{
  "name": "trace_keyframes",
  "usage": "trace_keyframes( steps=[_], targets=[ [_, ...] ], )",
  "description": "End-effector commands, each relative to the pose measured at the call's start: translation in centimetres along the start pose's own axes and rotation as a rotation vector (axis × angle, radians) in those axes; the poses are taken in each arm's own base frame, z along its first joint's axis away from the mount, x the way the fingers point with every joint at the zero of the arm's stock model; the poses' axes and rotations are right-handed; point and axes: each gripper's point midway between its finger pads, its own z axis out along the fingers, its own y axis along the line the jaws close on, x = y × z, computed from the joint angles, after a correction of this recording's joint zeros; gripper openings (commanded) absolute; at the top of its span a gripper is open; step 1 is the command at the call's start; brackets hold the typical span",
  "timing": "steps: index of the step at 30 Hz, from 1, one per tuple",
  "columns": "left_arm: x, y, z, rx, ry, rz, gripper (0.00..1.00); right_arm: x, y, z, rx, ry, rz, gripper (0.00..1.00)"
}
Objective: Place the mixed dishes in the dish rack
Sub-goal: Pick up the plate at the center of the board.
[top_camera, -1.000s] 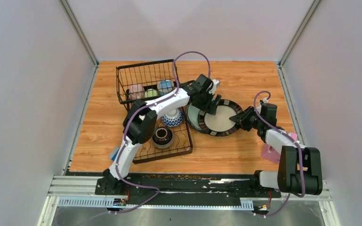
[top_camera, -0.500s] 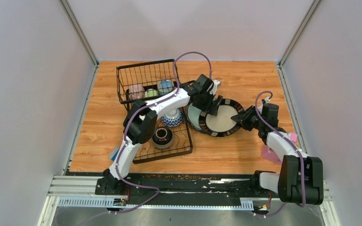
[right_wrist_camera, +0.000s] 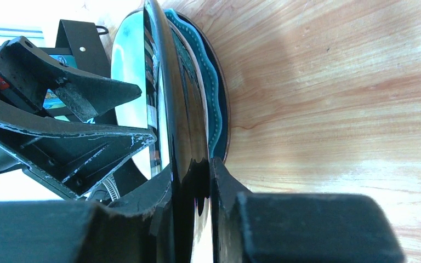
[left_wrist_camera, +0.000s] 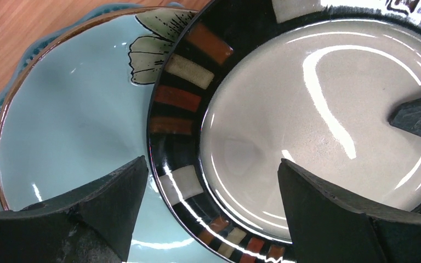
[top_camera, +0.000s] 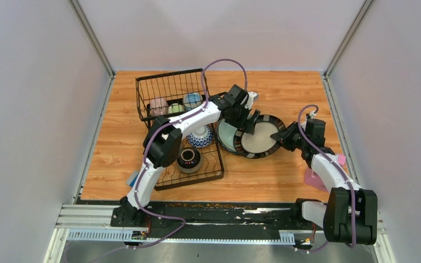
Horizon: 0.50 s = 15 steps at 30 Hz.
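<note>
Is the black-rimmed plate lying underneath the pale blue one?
No, the left wrist view shows the black-rimmed plate on top, its striped rim covering part of the pale blue plate.

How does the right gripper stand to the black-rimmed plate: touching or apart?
Touching. The right wrist view shows the right gripper pinching the rim of the black-rimmed plate, a finger on each face.

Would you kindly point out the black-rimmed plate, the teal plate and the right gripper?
black-rimmed plate [left_wrist_camera: 318, 120], left wrist view, cream centre
teal plate [left_wrist_camera: 77, 126], left wrist view, blue face
right gripper [right_wrist_camera: 191, 176], right wrist view, between fingertips
</note>
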Motion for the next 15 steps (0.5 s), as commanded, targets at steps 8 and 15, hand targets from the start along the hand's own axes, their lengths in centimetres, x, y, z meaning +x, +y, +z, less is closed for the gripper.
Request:
trace_keyframes(
  steps=[8,15],
  targets=[
    [-5.6,-3.8,-5.0,0.081,-0.178,0.112,0.98,-5.1,4.0,-2.0,-0.035,-0.157,-0.177,0.00],
    [-7.0,-6.1,-6.7,0.088,-0.231,0.205,1.00,-6.3,4.9,-3.2,-0.032,-0.212,-0.219,0.00]
  ],
)
